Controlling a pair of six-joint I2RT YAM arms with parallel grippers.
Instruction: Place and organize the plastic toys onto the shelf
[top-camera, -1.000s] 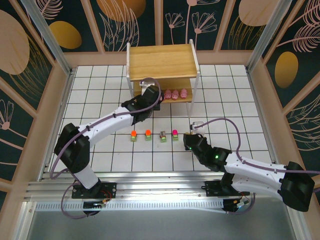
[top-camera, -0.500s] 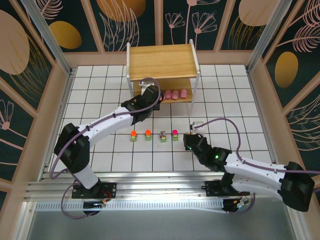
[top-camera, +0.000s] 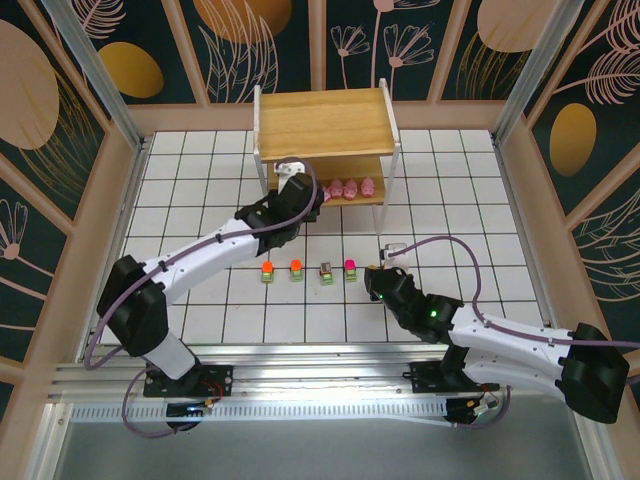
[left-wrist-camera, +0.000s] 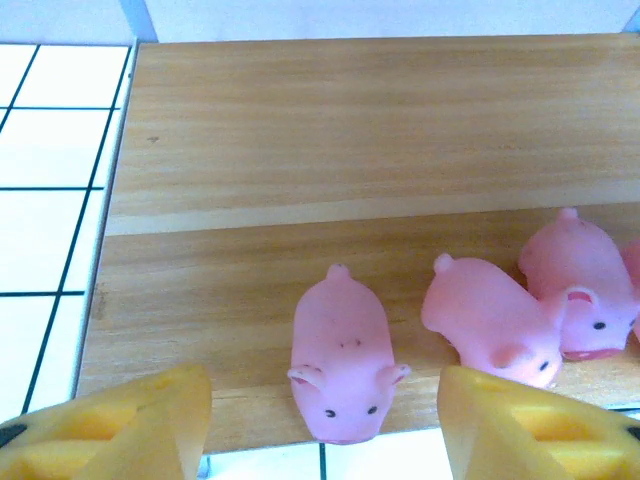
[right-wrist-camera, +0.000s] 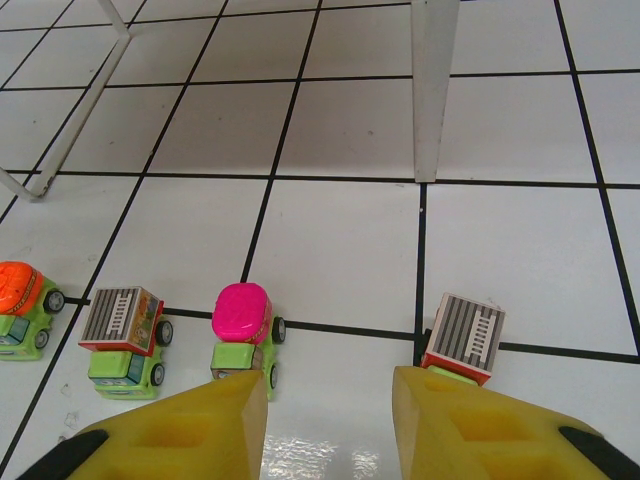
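A pink pig (left-wrist-camera: 340, 350) sits untouched between the left hand's (left-wrist-camera: 322, 428) spread fingers (left-wrist-camera: 150, 425).

A white gridded table (top-camera: 180, 200) sits inside dark floral wall panels (top-camera: 150, 22)

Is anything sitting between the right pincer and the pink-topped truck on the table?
Nothing visible does. The pink-topped truck sits just ahead of the right pincer, toward one side of its opening, with nothing between them. A striped-top truck stands toward the other side, out of that line.
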